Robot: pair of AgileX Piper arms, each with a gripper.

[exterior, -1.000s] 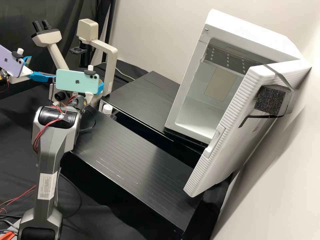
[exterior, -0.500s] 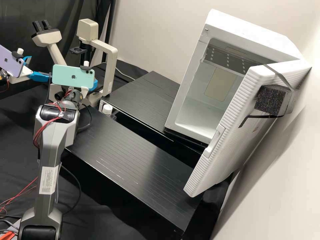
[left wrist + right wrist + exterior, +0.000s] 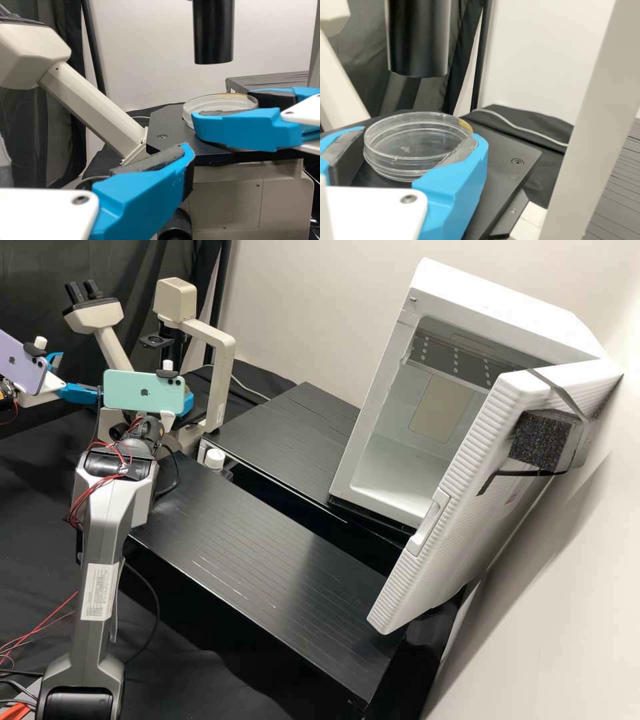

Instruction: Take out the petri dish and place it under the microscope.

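In the high view the left gripper (image 3: 83,395), under the purple phone, stands open left of the microscope (image 3: 217,353). The right gripper (image 3: 187,400), under the teal phone, is at the microscope's stage. The right wrist view shows the right gripper (image 3: 402,160) with its pads against opposite sides of the clear round petri dish (image 3: 412,145), over the black stage (image 3: 507,170). Whether the dish touches the stage I cannot tell. From the left wrist view, a blue finger (image 3: 142,192) of the left gripper stands apart from the dish (image 3: 217,102) and from the right gripper (image 3: 225,110).
A white cabinet (image 3: 373,433) stands at the right with its door (image 3: 460,487) wide open. Black ribbed platforms (image 3: 267,533) lie between it and the arms. Above the stage hangs a black tube (image 3: 418,40); the microscope's pale column (image 3: 585,115) rises beside the right gripper.
In the high view the right arm's wrist and teal phone have moved a little to the left, and its forearm has shifted with them. The left arm has stayed still.
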